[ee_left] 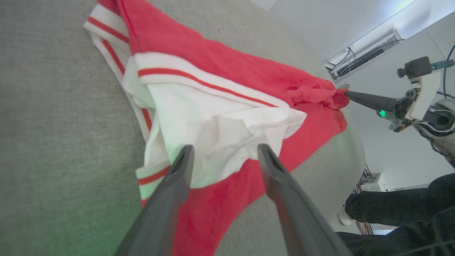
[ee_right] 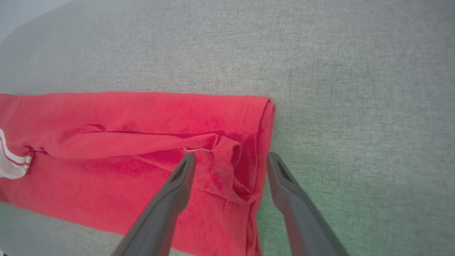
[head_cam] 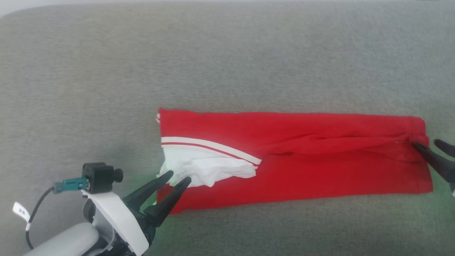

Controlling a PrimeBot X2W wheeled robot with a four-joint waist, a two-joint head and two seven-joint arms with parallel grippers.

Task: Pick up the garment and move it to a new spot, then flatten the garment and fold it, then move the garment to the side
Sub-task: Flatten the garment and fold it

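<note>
Lab: exposed wall cabling (ee_left: 366,55)

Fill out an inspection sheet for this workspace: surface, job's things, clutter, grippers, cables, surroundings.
surface: grey fabric surface, flat.
job's things: garment, red, folded into a long strip, white sleeve on top at its left end.
clutter: nothing seen.
grippers: left gripper open at the sleeve; right gripper open at the other end.
cables: dark cable with white tag at the left wrist.
surroundings: white wall; a person's dark-clothed limb.
</note>
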